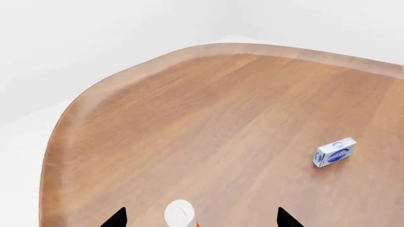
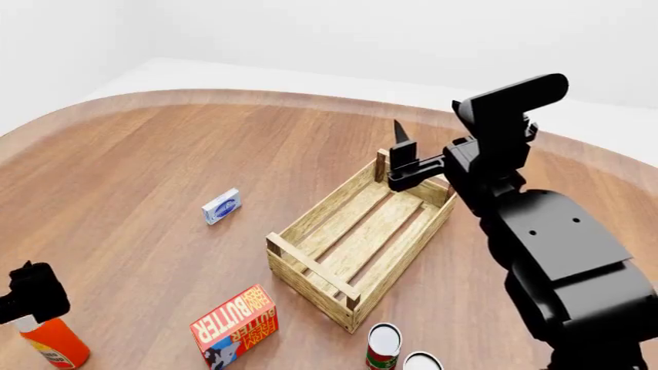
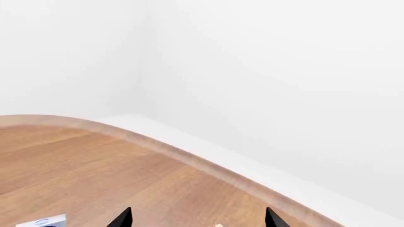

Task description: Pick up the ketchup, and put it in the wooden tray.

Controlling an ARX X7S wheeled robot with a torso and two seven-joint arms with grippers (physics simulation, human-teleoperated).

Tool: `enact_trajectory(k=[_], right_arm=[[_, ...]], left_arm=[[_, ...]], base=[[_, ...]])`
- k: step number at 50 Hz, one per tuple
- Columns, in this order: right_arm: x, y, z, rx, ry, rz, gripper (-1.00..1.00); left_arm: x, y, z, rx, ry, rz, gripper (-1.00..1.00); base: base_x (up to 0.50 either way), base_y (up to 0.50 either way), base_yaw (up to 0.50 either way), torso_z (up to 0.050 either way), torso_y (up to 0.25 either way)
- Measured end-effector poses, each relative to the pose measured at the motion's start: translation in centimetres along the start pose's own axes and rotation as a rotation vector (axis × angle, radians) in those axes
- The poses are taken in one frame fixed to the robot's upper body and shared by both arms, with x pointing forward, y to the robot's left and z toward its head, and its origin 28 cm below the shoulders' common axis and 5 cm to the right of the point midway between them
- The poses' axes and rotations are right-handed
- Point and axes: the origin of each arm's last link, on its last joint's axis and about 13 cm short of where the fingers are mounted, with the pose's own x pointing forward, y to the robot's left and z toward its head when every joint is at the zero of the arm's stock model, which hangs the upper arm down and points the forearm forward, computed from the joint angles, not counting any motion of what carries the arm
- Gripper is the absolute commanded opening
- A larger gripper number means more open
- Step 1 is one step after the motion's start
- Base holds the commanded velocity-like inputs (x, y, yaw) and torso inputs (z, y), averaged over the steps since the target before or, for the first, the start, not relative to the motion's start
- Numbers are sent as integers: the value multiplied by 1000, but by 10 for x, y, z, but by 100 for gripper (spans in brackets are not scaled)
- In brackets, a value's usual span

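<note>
The ketchup (image 2: 54,344), an orange-red bottle, stands upright at the near left of the table. Its white cap (image 1: 179,213) shows between the two black fingertips of my left gripper (image 1: 200,218), with a gap on each side. That gripper (image 2: 31,297) is open and sits over the bottle's top, hiding the neck in the head view. The wooden tray (image 2: 310,284), a slatted light-wood crate, lies at mid-table with nothing in it. My right gripper (image 2: 401,150) hangs above the tray's far corner. In the right wrist view, this gripper (image 3: 197,220) is open with nothing between its fingers.
A red-orange butter box (image 2: 236,327) lies between the ketchup and the tray. Two cans (image 2: 384,345) with white lids stand at the tray's near corner. A small blue-and-white box (image 2: 221,206) lies left of the tray, also the box (image 1: 334,152). The table's rounded edge (image 1: 69,113) curves beyond the bottle.
</note>
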Motion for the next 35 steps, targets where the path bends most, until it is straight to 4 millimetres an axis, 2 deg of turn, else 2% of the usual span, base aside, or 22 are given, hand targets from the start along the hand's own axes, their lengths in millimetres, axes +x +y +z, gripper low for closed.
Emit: enact_trajectory(k=[17, 35], right_arm=[[0, 2, 0, 3, -4, 5, 100], [-1, 4, 0, 3, -2, 15, 100]], left_arm=[[-7, 5, -8, -29, 90, 13, 100], [12, -1, -25, -51, 40, 51, 100]], base=[[0, 0, 0, 0, 0], [0, 0, 0, 0, 0]])
